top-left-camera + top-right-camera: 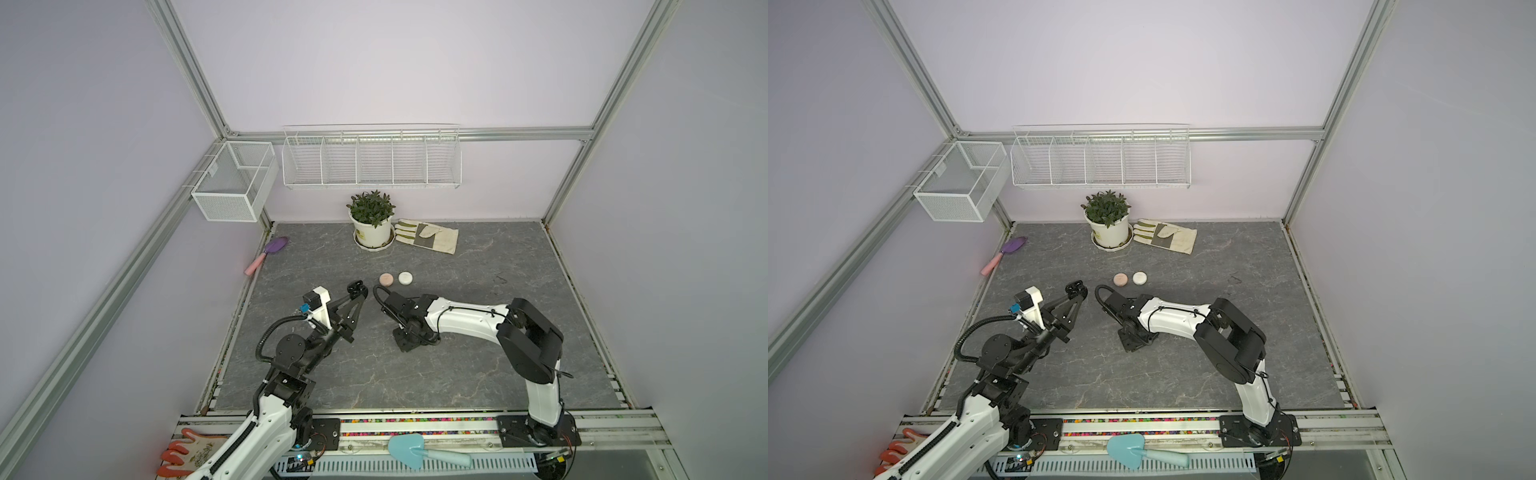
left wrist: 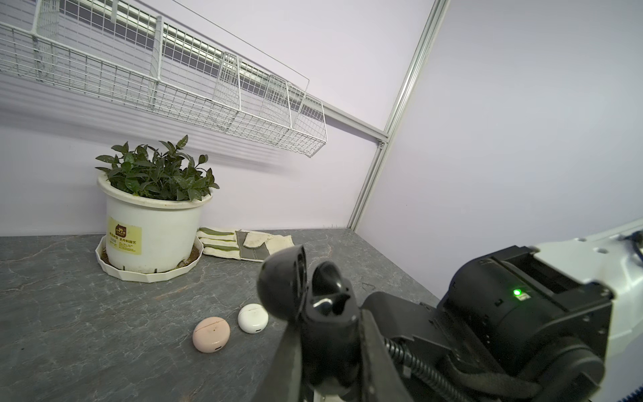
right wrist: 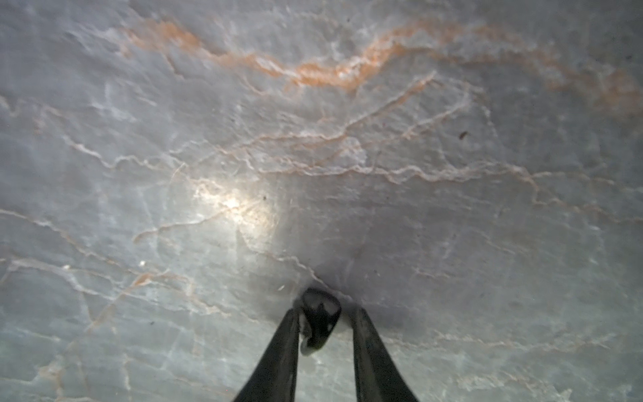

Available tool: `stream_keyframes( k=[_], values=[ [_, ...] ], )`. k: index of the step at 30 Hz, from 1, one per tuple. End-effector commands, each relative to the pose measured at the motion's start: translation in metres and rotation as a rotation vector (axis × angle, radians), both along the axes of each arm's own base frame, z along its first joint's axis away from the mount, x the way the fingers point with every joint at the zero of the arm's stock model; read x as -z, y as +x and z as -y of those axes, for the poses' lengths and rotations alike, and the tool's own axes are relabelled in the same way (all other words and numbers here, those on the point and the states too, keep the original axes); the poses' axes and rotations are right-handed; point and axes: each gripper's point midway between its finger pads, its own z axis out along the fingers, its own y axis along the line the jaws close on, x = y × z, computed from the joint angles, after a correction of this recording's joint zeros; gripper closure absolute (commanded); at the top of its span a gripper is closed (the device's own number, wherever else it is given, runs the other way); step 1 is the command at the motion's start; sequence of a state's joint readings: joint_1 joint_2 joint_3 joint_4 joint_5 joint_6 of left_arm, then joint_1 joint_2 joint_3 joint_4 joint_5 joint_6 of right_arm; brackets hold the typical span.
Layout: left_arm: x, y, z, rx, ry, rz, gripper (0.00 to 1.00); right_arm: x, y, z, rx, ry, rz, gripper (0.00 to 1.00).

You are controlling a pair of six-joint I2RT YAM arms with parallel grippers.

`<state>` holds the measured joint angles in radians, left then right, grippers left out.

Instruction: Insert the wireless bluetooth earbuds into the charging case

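My left gripper is shut on a black charging case and holds it above the table. Its round lid is hinged open and the dark inner sockets show. My right gripper points straight down at the grey table, right of the left gripper in both top views. A small black earbud lies on the table between its fingers. One finger touches it and a slim gap shows at the other. The jaws stand narrowly open round it. Another black earbud sits in the open case.
A closed pink case and a closed white case lie side by side just behind the grippers. Further back stand a potted plant and a work glove. A purple trowel lies at the left edge, wire baskets hang above.
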<state>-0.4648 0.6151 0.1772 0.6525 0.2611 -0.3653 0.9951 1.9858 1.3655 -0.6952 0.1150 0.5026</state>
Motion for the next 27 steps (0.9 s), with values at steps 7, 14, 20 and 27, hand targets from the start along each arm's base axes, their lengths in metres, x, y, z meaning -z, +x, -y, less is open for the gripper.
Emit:
stream_keyframes(
  k=[7, 14, 20, 27],
  values=[
    [-0.002, 0.0, -0.003, -0.015, 0.002, 0.013, 1.0, 0.006, -0.001, -0.003, 0.022, -0.031, -0.019, 0.68],
    [-0.003, 0.0, -0.003, -0.013, 0.003, 0.015, 1.0, 0.008, 0.003, -0.004, 0.025, -0.041, -0.012, 0.69],
    [-0.003, -0.001, -0.003, -0.012, 0.002, 0.015, 1.0, 0.01, 0.006, -0.002, 0.024, -0.06, 0.0, 0.7],
    [-0.003, 0.0, -0.003, -0.014, 0.001, 0.017, 1.0, 0.013, 0.009, 0.002, 0.028, -0.074, 0.007, 0.73]
  ],
)
